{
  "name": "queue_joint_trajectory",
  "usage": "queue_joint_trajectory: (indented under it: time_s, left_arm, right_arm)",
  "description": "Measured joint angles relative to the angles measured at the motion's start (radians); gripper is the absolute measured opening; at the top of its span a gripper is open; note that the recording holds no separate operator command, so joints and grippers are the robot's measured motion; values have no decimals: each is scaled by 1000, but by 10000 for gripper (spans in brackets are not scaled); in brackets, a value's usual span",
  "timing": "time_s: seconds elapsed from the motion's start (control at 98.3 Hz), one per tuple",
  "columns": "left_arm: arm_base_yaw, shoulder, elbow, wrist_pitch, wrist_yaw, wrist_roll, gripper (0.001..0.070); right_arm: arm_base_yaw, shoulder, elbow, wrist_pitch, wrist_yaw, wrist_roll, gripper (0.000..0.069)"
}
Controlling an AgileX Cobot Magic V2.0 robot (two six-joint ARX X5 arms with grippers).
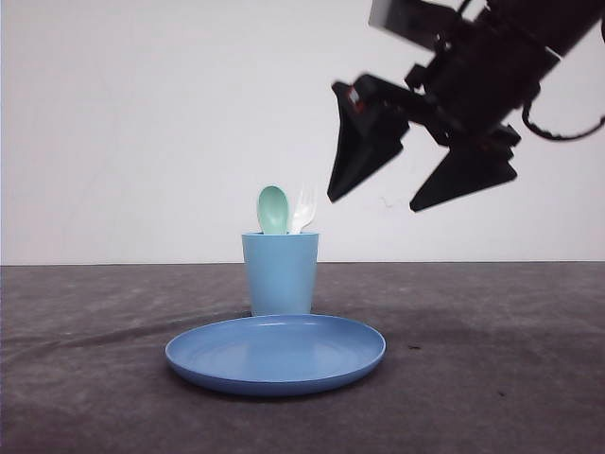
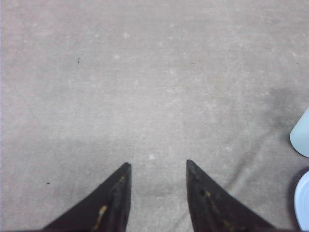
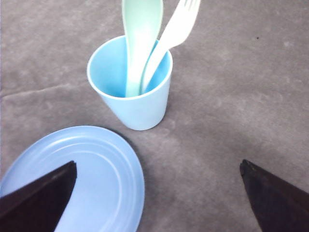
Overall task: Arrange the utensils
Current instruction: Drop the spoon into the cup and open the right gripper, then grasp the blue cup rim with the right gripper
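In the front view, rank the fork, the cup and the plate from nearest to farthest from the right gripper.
1. Fork: sticks out of the cup top, just lower-left of the right gripper.
2. Cup: below the fork.
3. Plate: lowest, on the table before the cup.

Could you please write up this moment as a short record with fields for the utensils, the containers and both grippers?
spoon: mint green, standing bowl-up in the cup
fork: white, tines up, in the same cup beside the spoon
cup: light blue, upright on the table, behind the plate
plate: blue, nothing on it
right gripper: open, raised above and to the right of the cup, holding nothing
left gripper: open, over bare table, holding nothing
table: grey surface
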Motion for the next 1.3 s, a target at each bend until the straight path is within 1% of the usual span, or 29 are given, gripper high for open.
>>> queue_joint_trajectory:
  time_s: [0.142,0.275,0.427,0.57,0.651,0.804,0.946,1.079,1.231,1.262,1.303]
  left_arm:
    - [0,0,0,0,0,0,199]
    - [0,0,0,0,0,0,199]
    - [0,0,0,0,0,0,199]
    - [0,0,0,0,0,0,199]
    - [0,0,0,1,0,0,199]
    - [0,0,0,1,0,0,199]
    - [0,0,0,1,0,0,199]
    - [0,0,0,1,0,0,199]
    - [0,0,0,2,0,0,199]
    - [0,0,0,2,0,0,199]
    - [0,0,0,2,0,0,199]
  right_arm:
    - [2,55,-13,74,-1,2,682]
    - [6,135,-13,200,-21,3,682]
    - [8,233,-13,341,-75,18,682]
    - [8,309,-1,430,-93,22,682]
    - [8,353,36,434,-99,22,682]
    - [8,427,130,435,-143,22,682]
    - [8,483,205,422,-145,22,682]
    - [8,517,229,408,-145,22,682]
    - [13,518,229,406,-145,21,679]
    - [14,518,229,405,-145,21,671]
    - [16,518,229,403,-145,21,636]
